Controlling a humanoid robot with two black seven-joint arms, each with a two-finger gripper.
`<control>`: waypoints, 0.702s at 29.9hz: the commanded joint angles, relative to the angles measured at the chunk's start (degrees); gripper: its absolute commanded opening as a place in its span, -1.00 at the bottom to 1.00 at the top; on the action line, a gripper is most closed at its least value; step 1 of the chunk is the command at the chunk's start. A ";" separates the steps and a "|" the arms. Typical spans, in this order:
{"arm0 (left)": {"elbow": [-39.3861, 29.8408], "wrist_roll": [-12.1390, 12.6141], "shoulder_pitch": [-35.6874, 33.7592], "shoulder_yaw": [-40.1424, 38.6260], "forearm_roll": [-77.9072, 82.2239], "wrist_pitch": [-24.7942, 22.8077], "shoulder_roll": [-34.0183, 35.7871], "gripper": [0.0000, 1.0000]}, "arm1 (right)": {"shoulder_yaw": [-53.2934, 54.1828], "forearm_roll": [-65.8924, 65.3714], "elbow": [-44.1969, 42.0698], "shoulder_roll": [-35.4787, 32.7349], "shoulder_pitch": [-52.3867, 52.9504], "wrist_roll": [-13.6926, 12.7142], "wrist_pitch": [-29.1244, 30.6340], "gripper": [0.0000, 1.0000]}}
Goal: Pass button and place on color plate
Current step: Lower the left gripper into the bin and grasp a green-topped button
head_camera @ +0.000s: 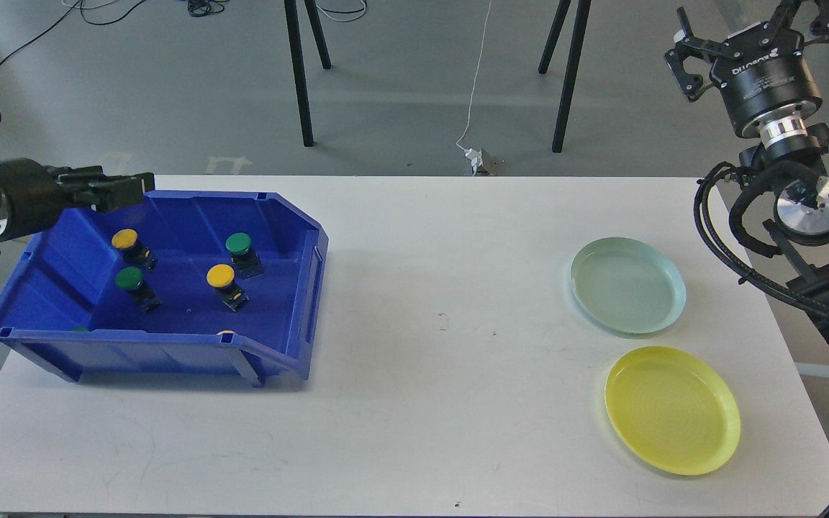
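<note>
Yellow plate (672,410) sits nearest, at the lower right of the white table (414,403), with a pale green plate (628,285) just above it in the frame; both are bare and lie close together without touching.

At the left of the frame stands a blue bin (170,338), open at the top. Four buttons show plainly inside it, each a round coloured cap on a small dark block. One yellow button (125,239) lies toward the bin's upper left, with a green button (129,279) just below it. A second green button (239,244) lies toward the middle right, and a second yellow button (221,275) sits just below and left of that one. All four lean a little (two more caps peep over the near wall, too hidden to describe).

Over the bin's upper left corner hangs the left gripper (123,188), its fingers lying close together with nothing seen between them. At the upper right corner of the frame the right gripper (745,32) is raised off the table, its fingers spread wide and empty.
</note>
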 commanded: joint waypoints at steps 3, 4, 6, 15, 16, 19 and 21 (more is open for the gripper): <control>5.82 0.11 0.70 6.41 0.89 2.22 -3.80 0.60 | -0.02 0.00 -0.19 0.01 -0.52 0.02 0.00 0.99; 7.84 0.11 0.78 7.03 0.98 2.75 -5.21 0.60 | -0.02 0.00 -0.19 0.01 -0.61 0.02 0.00 0.99; 12.23 -0.06 0.79 8.26 0.98 3.19 -7.58 0.60 | -0.02 0.00 -0.19 0.01 -0.70 0.02 0.00 0.99; 22.88 -4.02 2.10 8.97 0.98 3.64 -13.39 0.62 | -0.20 -0.09 -0.27 0.19 -1.31 0.02 -0.09 0.99; 23.06 -4.02 2.10 8.97 0.98 3.72 -13.83 0.63 | -0.20 -0.09 -0.27 0.19 -1.31 0.02 -0.09 0.99; 23.24 -4.02 2.19 8.97 1.07 3.72 -14.97 0.63 | -0.20 -0.09 -0.27 0.28 -1.31 0.02 0.00 0.99; 24.02 -4.02 2.54 8.97 1.07 3.72 -15.41 0.63 | -0.29 -0.18 -0.27 0.28 -1.31 0.02 -0.09 0.99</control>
